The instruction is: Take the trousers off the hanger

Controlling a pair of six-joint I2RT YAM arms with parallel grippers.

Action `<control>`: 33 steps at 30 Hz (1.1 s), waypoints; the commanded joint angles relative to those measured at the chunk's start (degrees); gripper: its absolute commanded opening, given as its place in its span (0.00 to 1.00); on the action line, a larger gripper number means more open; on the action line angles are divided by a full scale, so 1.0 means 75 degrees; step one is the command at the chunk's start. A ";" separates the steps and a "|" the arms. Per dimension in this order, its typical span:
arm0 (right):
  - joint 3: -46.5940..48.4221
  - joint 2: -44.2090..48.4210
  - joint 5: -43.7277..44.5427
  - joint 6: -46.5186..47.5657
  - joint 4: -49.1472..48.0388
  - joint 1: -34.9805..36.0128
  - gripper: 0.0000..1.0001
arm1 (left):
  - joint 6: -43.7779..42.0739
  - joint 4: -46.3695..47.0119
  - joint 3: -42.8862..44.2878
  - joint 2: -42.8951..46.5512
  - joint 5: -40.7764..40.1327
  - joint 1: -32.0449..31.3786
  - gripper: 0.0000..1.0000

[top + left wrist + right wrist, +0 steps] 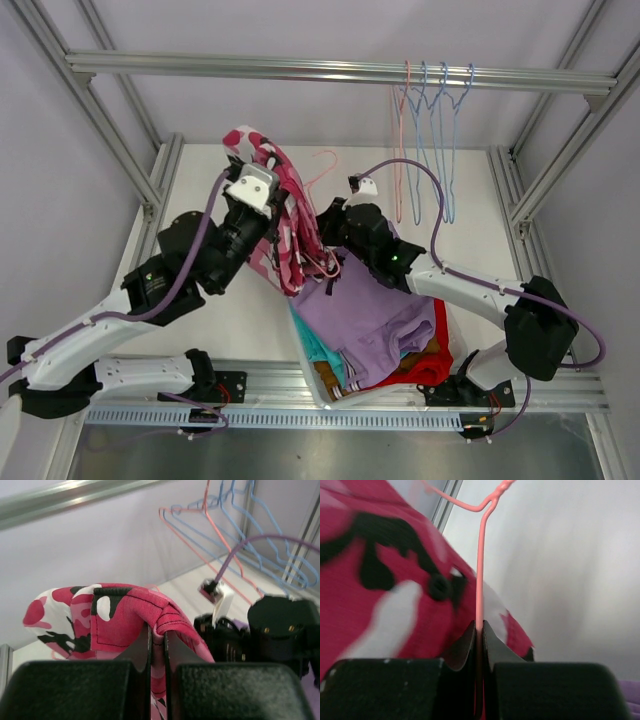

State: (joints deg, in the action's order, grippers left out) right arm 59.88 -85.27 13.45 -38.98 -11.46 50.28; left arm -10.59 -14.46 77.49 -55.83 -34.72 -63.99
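The white counter (200, 170) sat inside an aluminium frame (163, 175). Towards its near right corner stood what looked like a shallow white bin (318, 388), heaped with folded trousers. The lilac pair (375, 315) lay spread on top. The teal pair (318, 350) showed at the left, with the red pair (425, 372) and the mustard-brown pair (422, 352) at the right.

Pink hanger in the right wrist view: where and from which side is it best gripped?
The pink hanger is best taken on its straight wire below the twist, from the open side away from the camouflage trousers; that stretch is bare. The right gripper is shut there.
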 commanded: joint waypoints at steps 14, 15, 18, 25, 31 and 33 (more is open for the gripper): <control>-0.0050 0.1291 -0.0013 0.0252 0.0110 -0.0060 0.00 | 0.1903 -0.1513 -0.2000 -0.0030 0.0165 -0.0035 0.02; -0.0050 0.1361 -0.0012 0.0275 0.0122 -0.0060 0.00 | 0.2032 -0.1657 -0.2035 -0.0102 0.0153 -0.0047 0.03; -0.0015 0.1573 -0.0059 0.0299 0.0181 -0.0153 0.00 | 0.2618 -0.2220 -0.2152 -0.0277 0.0117 -0.0093 0.08; -0.0003 0.1936 -0.0352 0.0334 0.0286 -0.0399 0.00 | 0.4034 -0.2537 -0.2971 -0.0489 0.0129 -0.0117 0.30; 0.0184 0.2100 -0.0809 0.0311 0.0426 -0.0681 0.00 | 0.4587 -0.2069 -0.3839 -0.0723 0.0117 -0.0105 0.50; 0.0418 0.2100 -0.0821 0.0416 0.0544 -0.0704 0.00 | 0.4681 -0.1764 -0.3980 -0.0887 0.0176 -0.0105 0.51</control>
State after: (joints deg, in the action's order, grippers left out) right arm 58.59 -72.62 7.62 -37.36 -1.32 45.84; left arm 20.21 -31.31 49.52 -61.10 -34.28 -64.47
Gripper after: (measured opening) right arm 0.054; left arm 0.508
